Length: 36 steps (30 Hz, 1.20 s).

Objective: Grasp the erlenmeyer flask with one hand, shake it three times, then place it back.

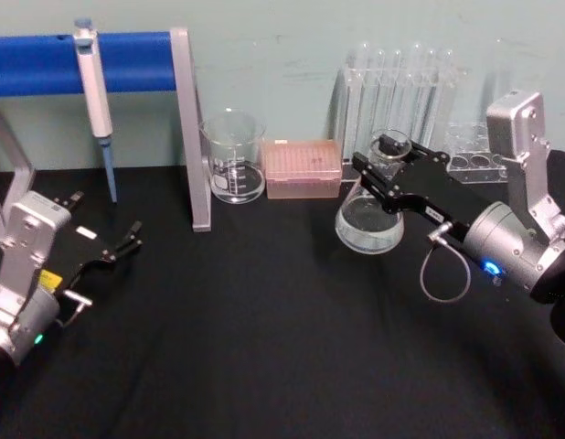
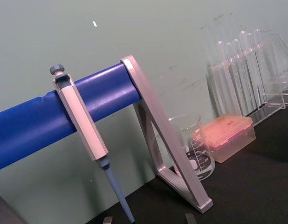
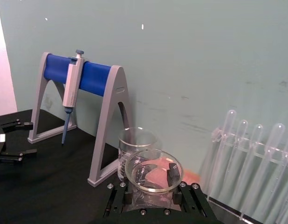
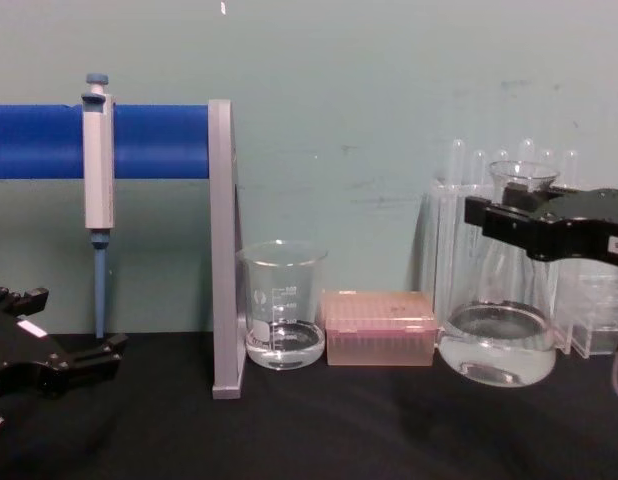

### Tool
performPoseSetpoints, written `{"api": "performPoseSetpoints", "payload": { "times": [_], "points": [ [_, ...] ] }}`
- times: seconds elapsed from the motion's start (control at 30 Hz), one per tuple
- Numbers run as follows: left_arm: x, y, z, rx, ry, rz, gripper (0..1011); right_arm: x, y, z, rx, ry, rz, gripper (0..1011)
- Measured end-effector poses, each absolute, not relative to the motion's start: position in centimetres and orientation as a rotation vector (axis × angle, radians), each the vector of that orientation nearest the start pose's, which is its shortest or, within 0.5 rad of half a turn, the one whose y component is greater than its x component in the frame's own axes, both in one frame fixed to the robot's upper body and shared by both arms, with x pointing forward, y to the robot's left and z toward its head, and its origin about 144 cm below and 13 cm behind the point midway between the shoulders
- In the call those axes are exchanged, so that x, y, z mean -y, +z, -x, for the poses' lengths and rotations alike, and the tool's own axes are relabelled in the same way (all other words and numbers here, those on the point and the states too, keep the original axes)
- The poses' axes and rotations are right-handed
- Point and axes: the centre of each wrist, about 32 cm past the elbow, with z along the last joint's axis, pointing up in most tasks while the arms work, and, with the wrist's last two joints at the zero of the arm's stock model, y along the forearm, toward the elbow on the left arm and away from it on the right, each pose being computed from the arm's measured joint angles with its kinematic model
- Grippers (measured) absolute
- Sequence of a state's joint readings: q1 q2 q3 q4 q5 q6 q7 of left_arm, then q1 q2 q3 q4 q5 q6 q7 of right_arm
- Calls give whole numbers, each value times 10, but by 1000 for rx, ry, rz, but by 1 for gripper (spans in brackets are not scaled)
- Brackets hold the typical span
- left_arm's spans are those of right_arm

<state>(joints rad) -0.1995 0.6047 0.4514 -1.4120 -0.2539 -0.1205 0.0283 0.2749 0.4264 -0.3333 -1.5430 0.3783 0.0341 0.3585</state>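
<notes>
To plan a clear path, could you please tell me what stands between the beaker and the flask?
A pink box stands between the beaker and the flask, as the chest view shows.

Head cam: high up, tilted down over the black table (image 1: 264, 347). Chest cam: low, level, side-on twd the back wall (image 4: 389, 100). L wrist cam: close in, tilted, aimed at pipette stand (image 2: 97, 95). R wrist cam: right over erlenmeyer flask (image 3: 153, 176) rim, facing wall. All four share stand, beaker (image 1: 233, 160), pink tip box (image 1: 303, 169).
</notes>
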Motion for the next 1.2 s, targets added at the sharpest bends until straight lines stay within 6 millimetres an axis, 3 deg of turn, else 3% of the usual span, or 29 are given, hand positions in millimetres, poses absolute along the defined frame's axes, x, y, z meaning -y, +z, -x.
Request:
{"api": "performPoseSetpoints", "payload": {
  "times": [0.67,1.2],
  "points": [
    [-310,1140,-489,285,1248,-304,1001,256,1213,-516,126,-924,32,449],
    [-310,1140,-489,285,1248,-304,1001,239,1213,-520,123,-824,35,449]
  ]
}}
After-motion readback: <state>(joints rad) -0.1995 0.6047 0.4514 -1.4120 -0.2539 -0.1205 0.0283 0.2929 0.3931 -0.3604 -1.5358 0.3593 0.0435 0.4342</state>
